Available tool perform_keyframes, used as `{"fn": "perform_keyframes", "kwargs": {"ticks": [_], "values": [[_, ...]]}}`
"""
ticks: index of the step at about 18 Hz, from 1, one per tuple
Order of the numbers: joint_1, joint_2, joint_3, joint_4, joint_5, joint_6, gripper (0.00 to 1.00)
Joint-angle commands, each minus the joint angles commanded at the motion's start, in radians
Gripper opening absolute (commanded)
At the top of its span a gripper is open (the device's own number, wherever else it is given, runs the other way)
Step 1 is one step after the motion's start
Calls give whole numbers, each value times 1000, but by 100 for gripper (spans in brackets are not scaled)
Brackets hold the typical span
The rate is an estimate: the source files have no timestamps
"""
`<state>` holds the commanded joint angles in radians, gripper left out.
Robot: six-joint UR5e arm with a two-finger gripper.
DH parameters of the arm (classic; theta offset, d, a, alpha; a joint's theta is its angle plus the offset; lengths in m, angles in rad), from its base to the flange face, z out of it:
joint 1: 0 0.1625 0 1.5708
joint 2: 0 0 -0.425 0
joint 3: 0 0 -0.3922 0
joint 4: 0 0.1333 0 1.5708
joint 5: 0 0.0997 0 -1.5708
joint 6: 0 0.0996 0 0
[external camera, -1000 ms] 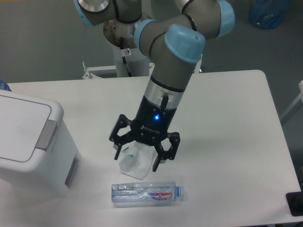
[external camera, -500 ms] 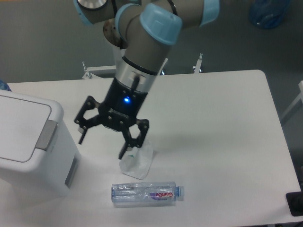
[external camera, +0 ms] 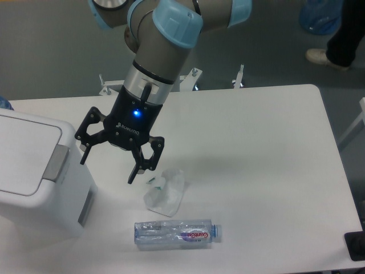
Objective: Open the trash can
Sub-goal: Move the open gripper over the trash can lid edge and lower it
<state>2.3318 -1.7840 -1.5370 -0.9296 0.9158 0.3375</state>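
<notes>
While my hand (external camera: 108, 164) hangs released and empty above the tabletop (external camera: 268, 148), the trash can (external camera: 34, 177) sits shut just beside it, grey tab (external camera: 55, 163) facing my fingertips.

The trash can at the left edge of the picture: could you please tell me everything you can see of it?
The trash can is a large, white, boxy bin that looks like plastic, with rounded corners. Its flat white lid is down, so it is closed. A grey rectangular push tab sits at the lid's right rim, and a greyish recessed panel shows low on the right side. It stands upright on the white table, partly cut off by the frame. The open gripper hangs just to its right, not touching it.
</notes>
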Motion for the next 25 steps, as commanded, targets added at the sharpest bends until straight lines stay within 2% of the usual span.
{"fn": "perform_keyframes", "kwargs": {"ticks": [6, 14, 25], "values": [[-20, -15, -3, 0, 2, 2, 100], [-26, -14, -38, 6, 2, 5, 100], [-58, -8, -37, 6, 2, 0, 100]]}}
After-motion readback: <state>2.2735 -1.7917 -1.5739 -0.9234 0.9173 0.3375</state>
